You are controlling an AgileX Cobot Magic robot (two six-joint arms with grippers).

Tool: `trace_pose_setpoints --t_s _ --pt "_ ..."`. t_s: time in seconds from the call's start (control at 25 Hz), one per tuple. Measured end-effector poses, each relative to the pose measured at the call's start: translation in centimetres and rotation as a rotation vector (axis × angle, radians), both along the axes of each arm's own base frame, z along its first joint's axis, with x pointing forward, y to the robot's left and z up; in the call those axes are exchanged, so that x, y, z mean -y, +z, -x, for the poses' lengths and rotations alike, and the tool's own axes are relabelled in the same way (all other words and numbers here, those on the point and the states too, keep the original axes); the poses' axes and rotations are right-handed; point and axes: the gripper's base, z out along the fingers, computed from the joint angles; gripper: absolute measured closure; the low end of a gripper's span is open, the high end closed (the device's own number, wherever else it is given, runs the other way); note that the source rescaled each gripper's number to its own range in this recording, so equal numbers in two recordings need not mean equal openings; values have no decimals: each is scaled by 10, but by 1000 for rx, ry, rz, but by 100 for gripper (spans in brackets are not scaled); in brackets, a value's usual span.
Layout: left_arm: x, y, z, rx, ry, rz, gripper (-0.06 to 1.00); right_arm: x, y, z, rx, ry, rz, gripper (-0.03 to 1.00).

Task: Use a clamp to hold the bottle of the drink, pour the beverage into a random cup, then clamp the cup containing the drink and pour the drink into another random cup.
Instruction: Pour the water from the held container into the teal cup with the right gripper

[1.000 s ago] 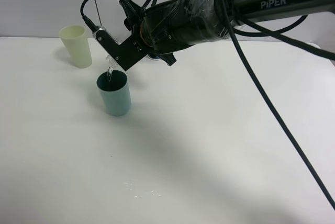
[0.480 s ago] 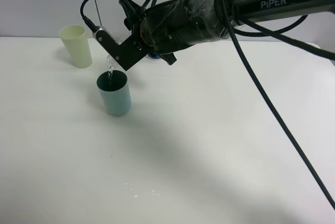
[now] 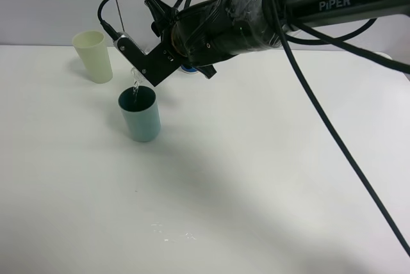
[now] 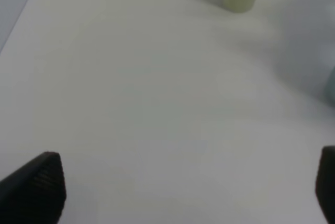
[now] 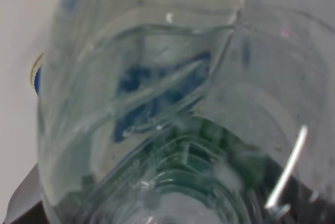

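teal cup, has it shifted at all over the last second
No. The teal cup stands in the same spot, just right of and nearer than the pale yellow cup.

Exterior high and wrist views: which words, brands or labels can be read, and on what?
"PiPER": white letters on the black right arm.
The clear ribbed plastic bottle: no lettering legible, too blurred.
The pale yellow-green cup and the teal plastic tumbler: no text.

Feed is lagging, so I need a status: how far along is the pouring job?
Done: the right gripper has the bottle clamped and tipped. In hand: the beverage streams into the teal cup. To do: clamp that cup and pour into the blue paper cup, mostly hidden behind the arm; the left gripper hangs open, idle.
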Motion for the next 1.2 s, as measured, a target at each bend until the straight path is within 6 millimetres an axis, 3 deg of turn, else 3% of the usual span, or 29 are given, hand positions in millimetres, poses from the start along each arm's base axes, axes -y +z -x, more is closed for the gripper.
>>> trace_pose_setpoints --t_s 1.2 --pt "0 0 0 0 0 0 5 -2 1 0 37 78 81 97"
